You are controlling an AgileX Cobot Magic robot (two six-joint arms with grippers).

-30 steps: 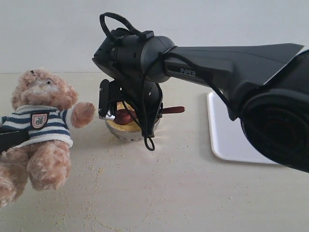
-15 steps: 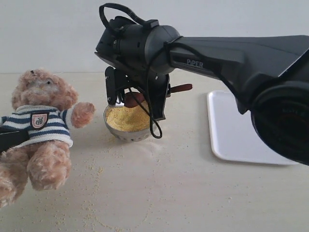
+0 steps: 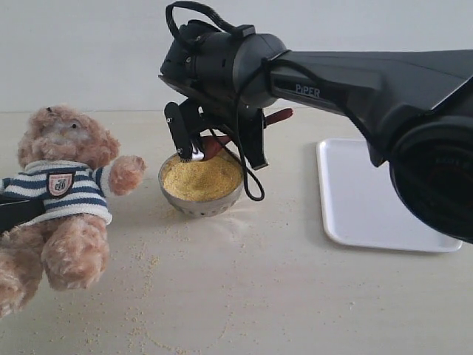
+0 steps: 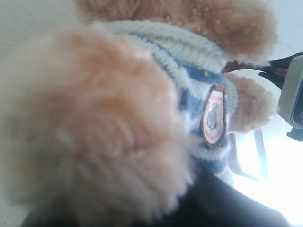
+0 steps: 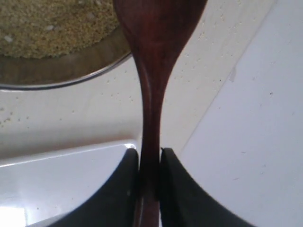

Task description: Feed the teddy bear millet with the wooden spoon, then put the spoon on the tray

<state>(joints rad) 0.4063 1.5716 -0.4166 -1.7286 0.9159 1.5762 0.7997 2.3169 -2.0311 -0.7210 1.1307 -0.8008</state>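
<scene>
Wooden spoon (image 5: 150,94) in right pincer (image 5: 149,155) just over the millet (image 3: 201,177)

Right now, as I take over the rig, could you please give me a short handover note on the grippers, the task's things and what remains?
Right gripper: shut on the handle of the wooden spoon, which it holds just over the millet in the metal bowl.
Left gripper: against the side of the teddy bear, probably holding it, but how its jaws stand is hidden.
Tray: on the right of the exterior view, without the spoon.
Done: the spoon is in the grip; I cannot tell whether it carries millet.
Left: bring the spoon to the bear's mouth, then lay it on the tray.
</scene>
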